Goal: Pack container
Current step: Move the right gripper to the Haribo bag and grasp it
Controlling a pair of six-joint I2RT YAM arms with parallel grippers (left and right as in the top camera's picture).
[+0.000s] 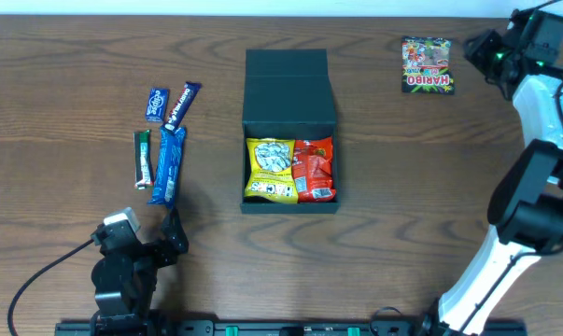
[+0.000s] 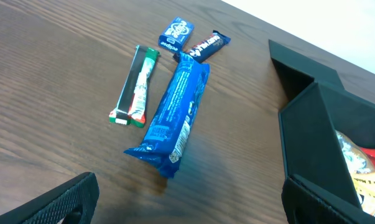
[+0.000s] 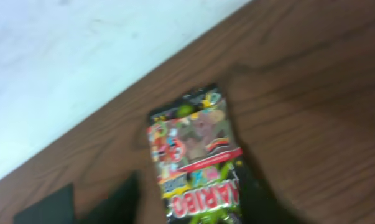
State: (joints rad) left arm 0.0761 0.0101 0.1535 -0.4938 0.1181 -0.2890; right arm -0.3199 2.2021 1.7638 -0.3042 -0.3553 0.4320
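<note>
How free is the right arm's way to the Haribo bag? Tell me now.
Probably free, yes. The Haribo bag lies flat on the table, apart from the container, with nothing on it. The right gripper hangs just beside it, and its wrist camera looks down on the bag.

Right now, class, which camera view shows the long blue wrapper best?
The left wrist view: the long blue wrapper lies mid-frame, close and sharp. The overhead view shows it whole but small, beside the green bar. The right wrist view misses it, showing the Haribo bag instead.
</note>
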